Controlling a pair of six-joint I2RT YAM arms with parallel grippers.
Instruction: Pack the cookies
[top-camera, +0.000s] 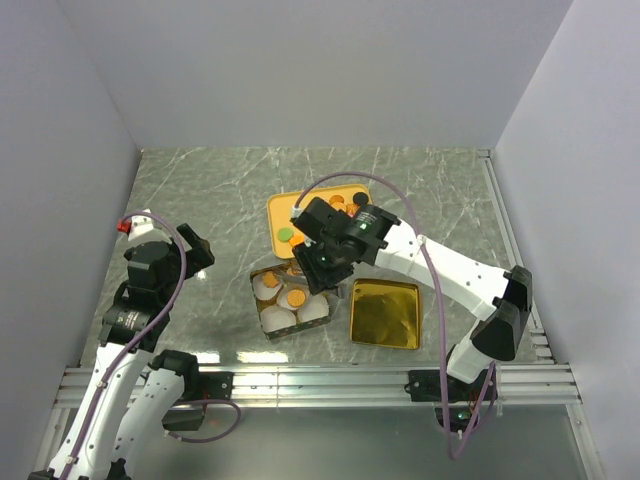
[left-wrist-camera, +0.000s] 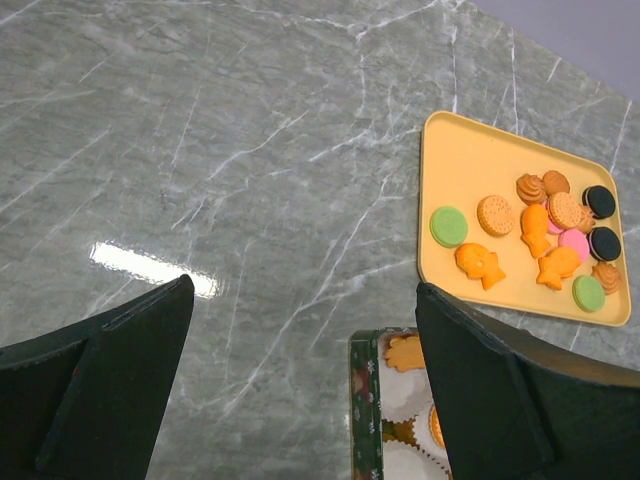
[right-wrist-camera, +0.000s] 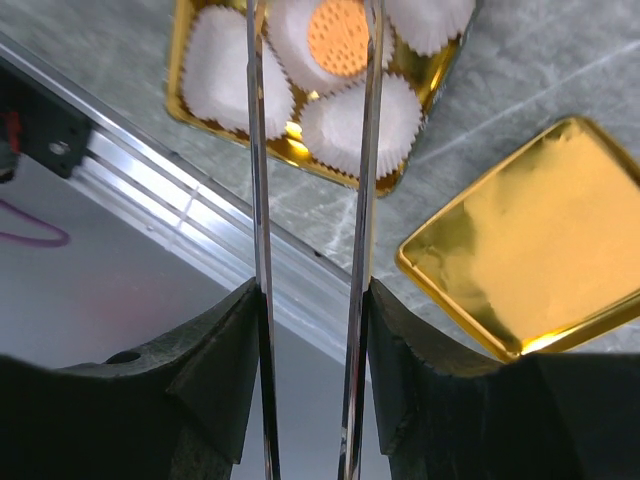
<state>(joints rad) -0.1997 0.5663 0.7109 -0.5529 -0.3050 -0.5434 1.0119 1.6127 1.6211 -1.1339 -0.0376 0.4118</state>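
about fifteen cookies (left-wrist-camera: 535, 232) on the yellow tray (left-wrist-camera: 470, 160) at 12 o'clock, gold tin (top-camera: 290, 303) holding paper cups, right gripper (top-camera: 318, 263) part-open above it, nothing held, left gripper (left-wrist-camera: 300, 390) wide open, gold lid (top-camera: 384, 313) at 3 o'clock

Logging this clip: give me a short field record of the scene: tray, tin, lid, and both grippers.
tray: orange tray, far side of the table, cookies loose on it
tin: gold tin lined with white paper cups, orange cookies in some cups
lid: gold lid lying beside the tin, apart from it
left gripper: open, nothing held, over bare table
right gripper: thin blades apart above the tin, nothing visible between them
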